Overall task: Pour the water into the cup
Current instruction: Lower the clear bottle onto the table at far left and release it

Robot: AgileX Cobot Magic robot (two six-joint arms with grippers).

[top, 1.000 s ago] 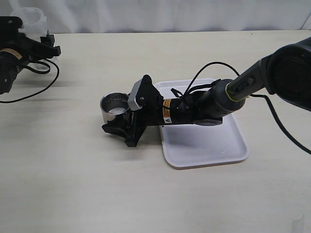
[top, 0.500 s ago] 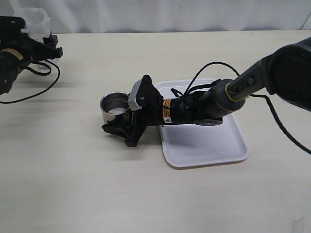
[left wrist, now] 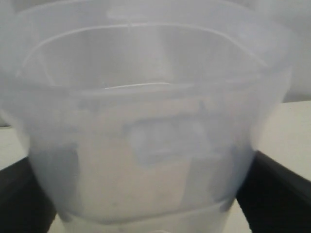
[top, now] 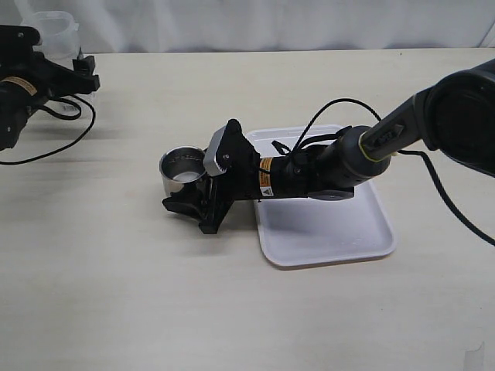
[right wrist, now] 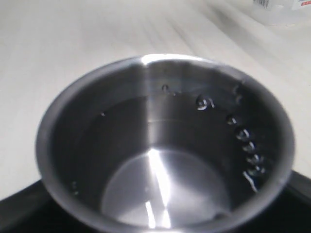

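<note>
Your table (top: 116, 270) is pale wood, with a white wall behind it. The cup (top: 182, 171) stands just left of the white tray (top: 332, 239). A little water (right wrist: 165, 189) shines inside the cup. Your right gripper (top: 191, 212) lies close against the cup. Your left gripper (top: 87, 69) is far back by a cloudy tub (top: 56, 25), which is cut off at the edge. I cannot tell if either gripper is holding on.

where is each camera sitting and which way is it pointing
Exterior: off the arms, raised, looking down on table, cup and tray; both arms show, right gripper at the cup.
Left wrist: on the left arm, facing the plastic container up close; dark fingers flank it.
Right wrist: on the right arm, looking into the cup; dark fingers flank it.
Shared: exterior and right wrist both show the cup.
</note>
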